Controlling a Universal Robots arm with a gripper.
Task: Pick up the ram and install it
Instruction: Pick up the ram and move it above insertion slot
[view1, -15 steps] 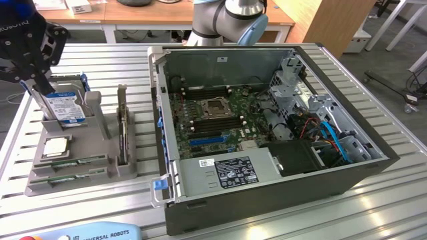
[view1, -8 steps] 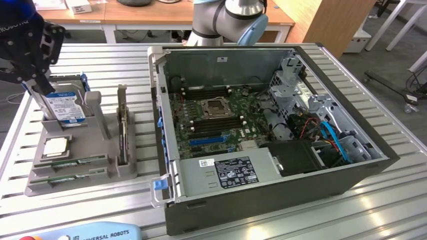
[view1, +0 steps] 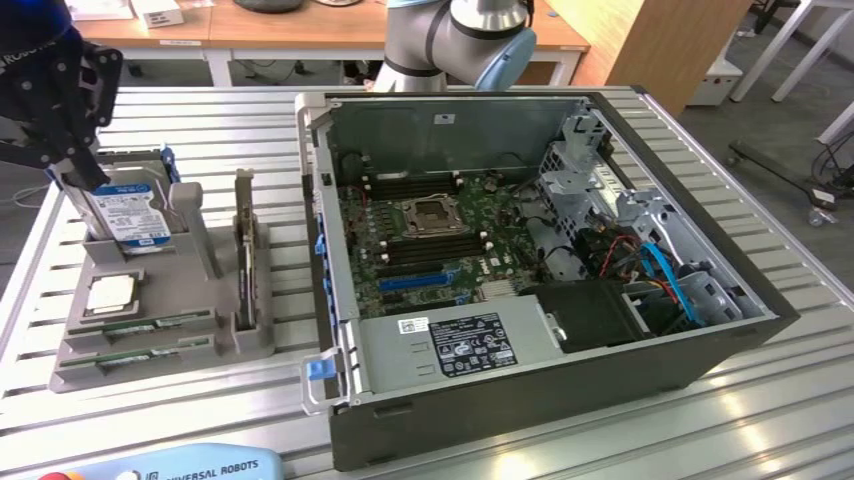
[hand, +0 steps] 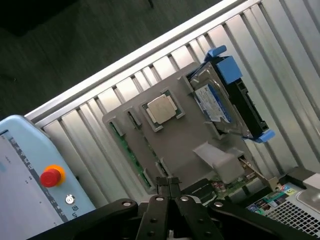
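The pincer (view1: 78, 165) (hand: 168, 186) is pressed together with nothing between its fingers. It hangs above a grey holder (view1: 80, 375) (hand: 195, 132) near the exterior view's left edge, on the side where a silver hard drive (view1: 130, 215) (hand: 216, 102) with a blue-and-white label stands tilted in its blue bracket.

The ram (view1: 144, 323) (hand: 129, 150) stands on its long edge in a slot of that holder, at the end away from the hard drive. It is a long, narrow green stick, untouched by the pincer. A second green stick (view1: 134, 353) stands in the slot just beside it. Between the sticks and the hard drive, a square silver processor chip (view1: 114, 290) (hand: 161, 110) sits in its own recess. A thin card (view1: 244, 255) stands on edge along the holder's side nearest the computer.

The holder rests on a slatted metal counter (view1: 200, 130) (hand: 280, 45). Just beside it, toward the exterior view's right, an open computer case (view1: 534, 385) lies on its side, showing its green motherboard (view1: 441, 265) and a grey power supply (view1: 454, 345) with a printed label. The arm (view1: 454, 35) rises behind the case. A light blue pendant (view1: 174, 465) (hand: 25, 175) with a red button (hand: 51, 176) lies at the counter's near edge.
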